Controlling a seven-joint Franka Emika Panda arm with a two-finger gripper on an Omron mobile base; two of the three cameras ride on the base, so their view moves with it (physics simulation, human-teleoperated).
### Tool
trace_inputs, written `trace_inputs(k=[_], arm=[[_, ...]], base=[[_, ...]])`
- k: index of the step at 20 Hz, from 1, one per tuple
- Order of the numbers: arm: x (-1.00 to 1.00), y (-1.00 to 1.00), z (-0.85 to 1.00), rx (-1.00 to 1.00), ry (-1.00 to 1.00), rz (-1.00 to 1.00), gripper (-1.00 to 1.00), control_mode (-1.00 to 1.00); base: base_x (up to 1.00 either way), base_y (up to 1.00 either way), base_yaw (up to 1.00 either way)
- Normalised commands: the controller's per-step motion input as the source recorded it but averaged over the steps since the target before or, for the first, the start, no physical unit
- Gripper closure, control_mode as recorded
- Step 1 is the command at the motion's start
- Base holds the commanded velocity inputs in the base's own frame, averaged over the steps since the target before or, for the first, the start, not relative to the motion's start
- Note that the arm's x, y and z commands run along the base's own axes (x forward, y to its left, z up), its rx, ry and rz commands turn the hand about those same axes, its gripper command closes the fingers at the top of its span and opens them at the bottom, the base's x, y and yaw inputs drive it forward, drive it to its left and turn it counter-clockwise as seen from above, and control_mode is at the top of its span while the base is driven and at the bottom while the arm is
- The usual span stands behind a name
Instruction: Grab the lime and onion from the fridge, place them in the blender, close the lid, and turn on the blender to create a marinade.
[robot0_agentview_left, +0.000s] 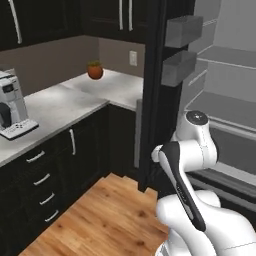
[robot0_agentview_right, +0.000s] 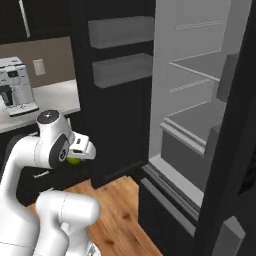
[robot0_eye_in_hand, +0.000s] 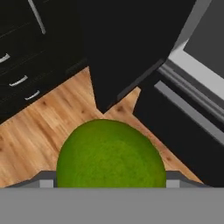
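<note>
Coffee machine (robot0_agentview_left: 12, 107) and small potted plant (robot0_agentview_left: 95, 70) sit on the counter (robot0_agentview_left: 65, 102) at left. Fridge (robot0_agentview_right: 200, 115) at right stands open, shelves bare. The gripper (robot0_agentview_right: 76, 156) is closed on the lime (robot0_eye_in_hand: 110, 155), held low over the wood floor (robot0_eye_in_hand: 39, 140) in front of the open fridge door.

We see the small, round, bright green lime (robot0_eye_in_hand: 110, 154) with a finely pebbled skin, held in the end effector (robot0_agentview_right: 75, 159) out in front of the fridge, above the wood floor. From the right base camera only a sliver of the lime (robot0_agentview_right: 74, 161) peeks out beneath the end effector. The tall black-framed fridge (robot0_agentview_right: 200, 125) stands with its doors open, showing a light grey interior with flat grey shelves and two grey door bins. The lime hangs just outside the fridge's left door.
</note>
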Motion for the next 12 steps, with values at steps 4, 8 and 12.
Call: trace_inputs(k=[4, 8, 12], arm=[[0.00, 0.00, 0.00, 0.00, 0.00, 0.00, 1.00, 1.00], [0.00, 0.00, 0.00, 0.00, 0.00, 0.00, 1.00, 1.00], [0.00, 0.00, 0.00, 0.00, 0.00, 0.00, 1.00, 1.00]], base=[[-0.76, -0.07, 0.55], [-0.67, 0.00, 0.59], [-0.52, 0.00, 0.67]])
